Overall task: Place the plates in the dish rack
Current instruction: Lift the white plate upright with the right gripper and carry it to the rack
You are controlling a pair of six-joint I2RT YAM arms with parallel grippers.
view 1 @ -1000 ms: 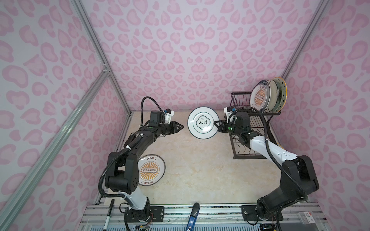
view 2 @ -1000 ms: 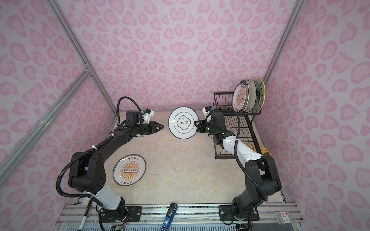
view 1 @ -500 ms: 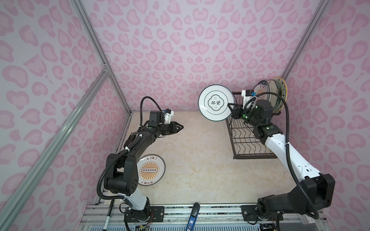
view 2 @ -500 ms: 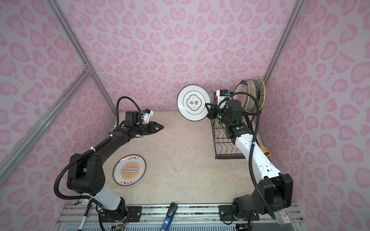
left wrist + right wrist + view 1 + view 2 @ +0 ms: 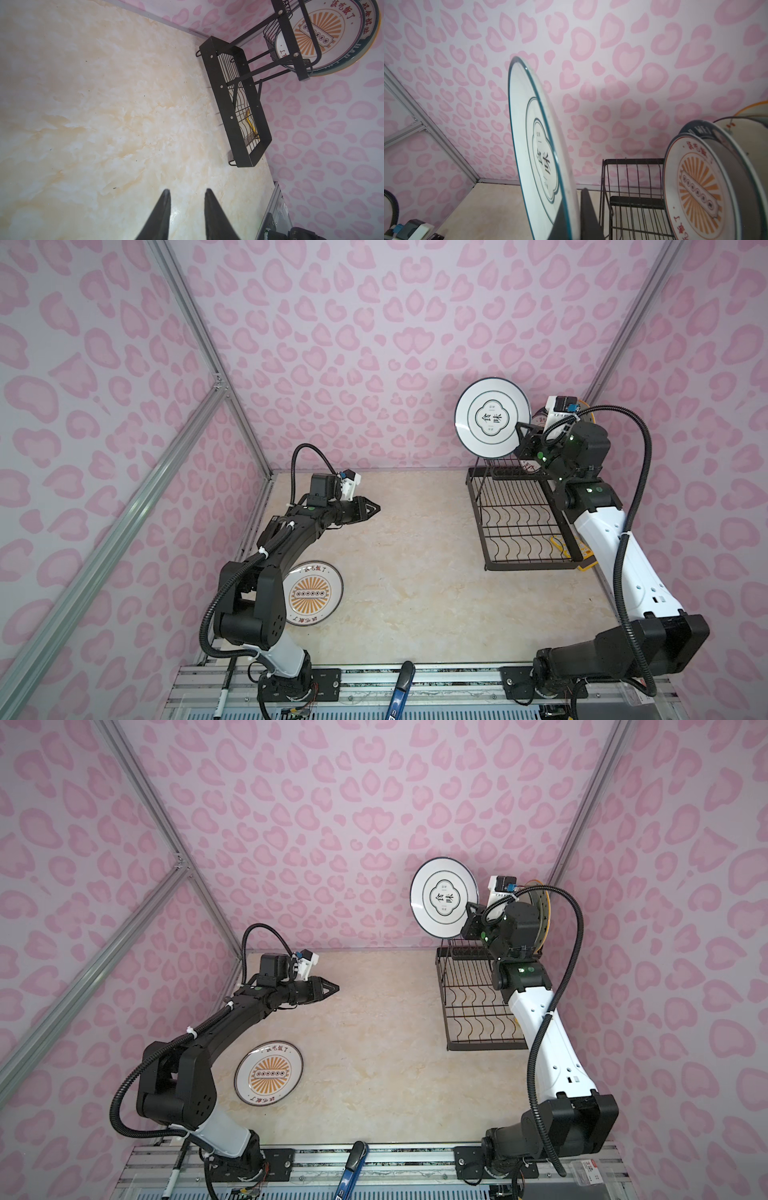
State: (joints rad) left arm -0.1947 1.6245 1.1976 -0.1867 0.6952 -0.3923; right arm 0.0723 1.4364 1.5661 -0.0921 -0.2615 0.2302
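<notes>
My right gripper point(image 5: 519, 435) point(image 5: 575, 199) is shut on the edge of the white plate with a black emblem point(image 5: 492, 418) point(image 5: 444, 903) point(image 5: 537, 149). It holds the plate upright in the air, next to the upper tier of the black wire dish rack point(image 5: 523, 526) point(image 5: 478, 1006) point(image 5: 226, 99) point(image 5: 633, 199). Plates stand on edge in that upper tier, an orange-sunburst plate point(image 5: 699, 187) point(image 5: 320, 27) nearest. Another orange-sunburst plate point(image 5: 311, 593) point(image 5: 268, 1073) lies flat on the table by the left arm's base. My left gripper point(image 5: 376, 507) point(image 5: 336, 988) point(image 5: 187, 192) hovers open and empty over the table's middle left.
A yellow object point(image 5: 569, 547) lies under the rack's lower tier at its right. A blue-handled tool point(image 5: 401, 689) and a pen point(image 5: 224, 693) rest on the front rail. Pink patterned walls close in the table on three sides.
The right arm has carried the white plate from low over the table's middle up and to the right, to beside the rack's upper tier. The left arm has stayed put.
</notes>
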